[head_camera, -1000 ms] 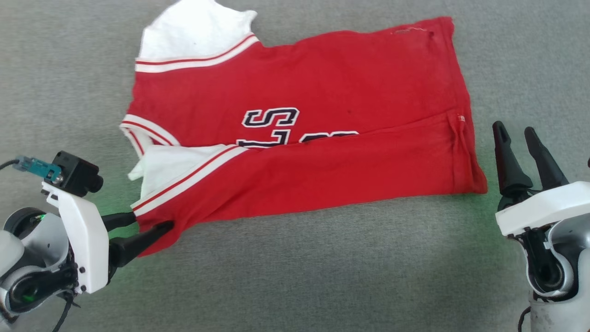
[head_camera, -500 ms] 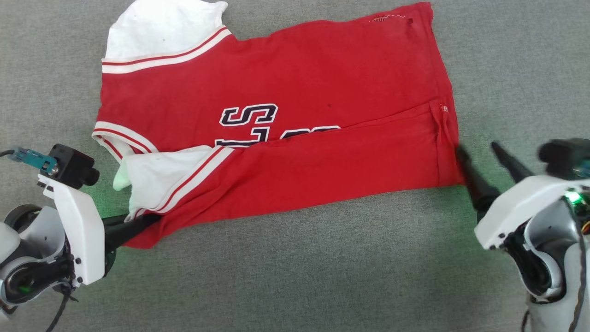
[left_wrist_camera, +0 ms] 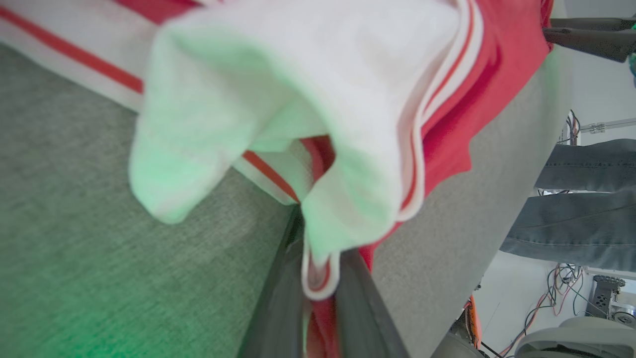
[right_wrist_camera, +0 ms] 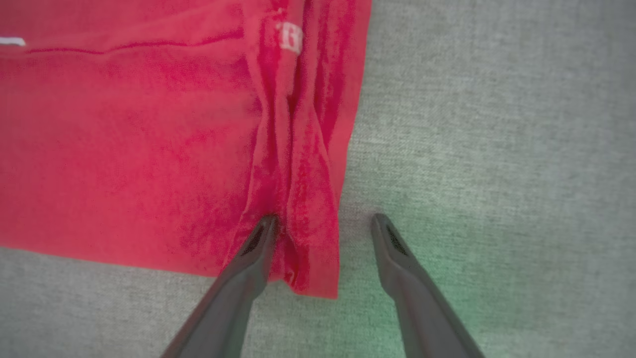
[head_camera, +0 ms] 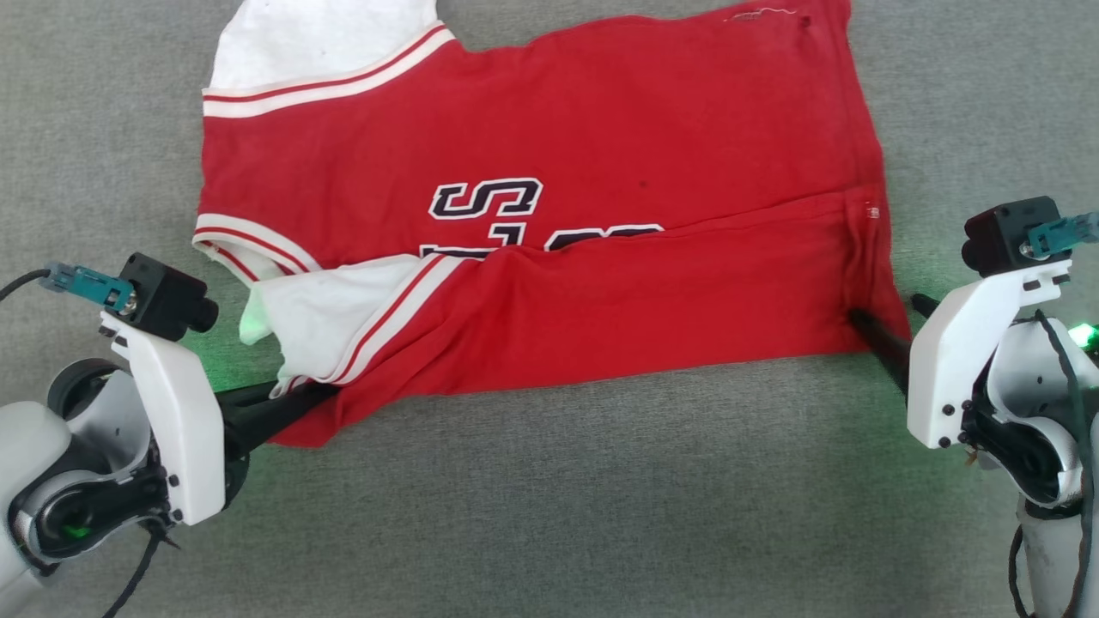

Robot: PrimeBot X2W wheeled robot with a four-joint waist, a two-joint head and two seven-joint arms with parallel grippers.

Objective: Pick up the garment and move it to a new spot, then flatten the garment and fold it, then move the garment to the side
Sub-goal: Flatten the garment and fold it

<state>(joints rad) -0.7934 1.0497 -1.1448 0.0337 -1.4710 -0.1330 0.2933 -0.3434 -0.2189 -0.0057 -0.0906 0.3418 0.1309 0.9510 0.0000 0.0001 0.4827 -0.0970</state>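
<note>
The garment [head_camera: 601,172], a red jersey with white sleeves and black lettering, lies on the grey surface with its near side folded over the chest. My left gripper [head_camera: 300,399] is shut on the garment's near-left corner, by the folded white sleeve [head_camera: 326,313]; in the left wrist view the striped trim [left_wrist_camera: 315,278] is pinched between the dark fingers. My right gripper [right_wrist_camera: 323,221] is open at the near-right hem corner [right_wrist_camera: 313,258]: one finger rests on the red cloth, the other on the bare surface just beside the hem.
A grey fabric surface [head_camera: 601,515] stretches all around the garment. In the left wrist view a person's legs in blue jeans [left_wrist_camera: 581,209] stand beyond the surface's edge, with cables and equipment [left_wrist_camera: 571,308] behind.
My left gripper has closed on the garment's near-left corner. My right arm swung in and lowered to the near-right hem corner, fingers staying apart. The head view shifted slightly.
</note>
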